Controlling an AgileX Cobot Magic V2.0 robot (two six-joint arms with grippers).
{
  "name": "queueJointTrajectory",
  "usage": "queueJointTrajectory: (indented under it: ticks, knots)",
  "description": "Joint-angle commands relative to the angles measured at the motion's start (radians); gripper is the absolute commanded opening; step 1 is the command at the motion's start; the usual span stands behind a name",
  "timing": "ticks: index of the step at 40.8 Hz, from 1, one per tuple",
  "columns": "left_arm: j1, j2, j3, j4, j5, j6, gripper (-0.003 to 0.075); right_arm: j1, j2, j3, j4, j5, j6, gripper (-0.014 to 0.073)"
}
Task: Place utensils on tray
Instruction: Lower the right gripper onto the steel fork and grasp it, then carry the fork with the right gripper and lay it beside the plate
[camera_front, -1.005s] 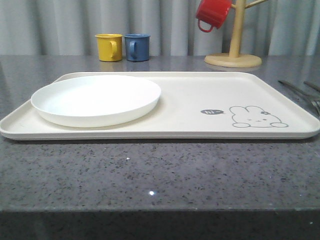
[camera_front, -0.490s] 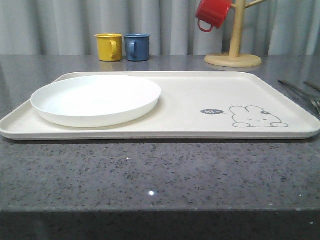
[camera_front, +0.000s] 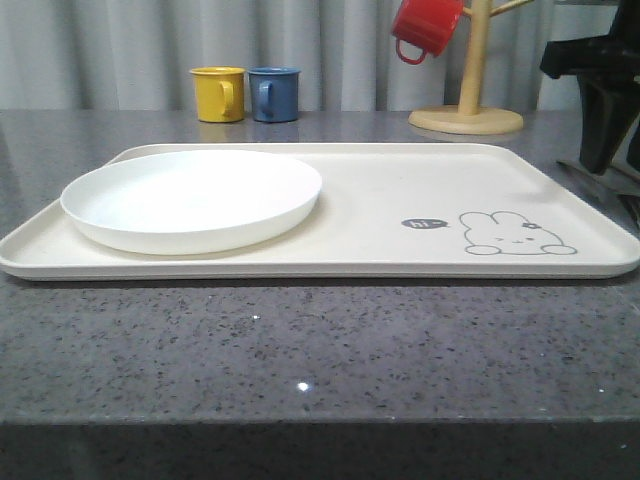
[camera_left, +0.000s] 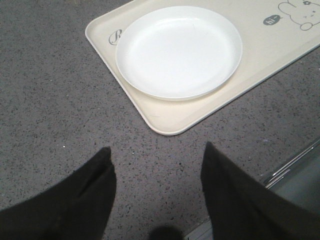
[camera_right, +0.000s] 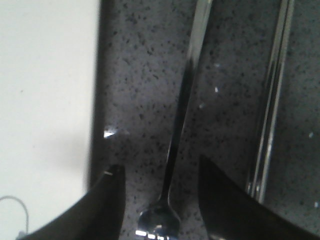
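The cream tray (camera_front: 400, 205) with the grey rabbit drawing lies across the middle of the counter. Right of it lie silver utensils (camera_front: 612, 185) on the stone. My right gripper (camera_front: 600, 150) hangs open just above them. In the right wrist view its fingers straddle the head end of the fork (camera_right: 176, 135), gripper (camera_right: 160, 164) not touching it. The chopsticks (camera_right: 272, 100) lie parallel beside the fork, and the tray's rim (camera_right: 95, 90) is on the other side. My left gripper (camera_left: 156, 147) is open over bare counter near the tray's corner (camera_left: 165, 120).
A white plate (camera_front: 195, 200) sits on the tray's left half. Yellow (camera_front: 218, 94) and blue (camera_front: 274, 94) mugs stand at the back. A red mug (camera_front: 425, 28) hangs on a wooden mug tree (camera_front: 467, 118). The counter's front edge (camera_left: 287, 167) runs near my left gripper.
My right gripper has come into the front view at the far right, above the utensils. The tray, plate and mugs have not moved.
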Motion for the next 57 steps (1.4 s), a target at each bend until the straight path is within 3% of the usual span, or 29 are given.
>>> queueJointTrajectory:
  ticks: [1, 10, 20, 29, 37, 48, 57]
  knots:
    - [-0.005, 0.004, -0.026, -0.004, -0.075, -0.011, 0.0368, -0.008, 0.006, -0.064, -0.007, 0.003, 0.007, 0.0354]
    - [-0.005, 0.004, -0.026, -0.004, -0.075, -0.011, 0.0368, -0.008, 0.059, -0.090, -0.007, 0.029, 0.007, 0.0206]
    - [-0.005, 0.004, -0.026, -0.004, -0.075, -0.011, 0.0368, -0.008, 0.061, -0.090, -0.019, 0.029, 0.007, -0.0038]
    - [-0.005, 0.004, -0.026, -0.004, -0.075, -0.011, 0.0368, -0.004, 0.033, -0.141, -0.019, 0.120, 0.007, -0.0048]
    - [-0.005, 0.004, -0.026, -0.004, -0.075, -0.011, 0.0368, 0.087, -0.004, -0.219, -0.002, 0.226, 0.013, -0.0047]
    - [-0.005, 0.004, -0.026, -0.004, -0.075, -0.011, 0.0368, 0.305, 0.027, -0.270, 0.010, 0.204, 0.170, -0.0047]
    - [-0.005, 0.004, -0.026, -0.004, -0.075, -0.011, 0.0368, 0.399, 0.085, -0.275, 0.008, 0.155, 0.352, -0.0047]
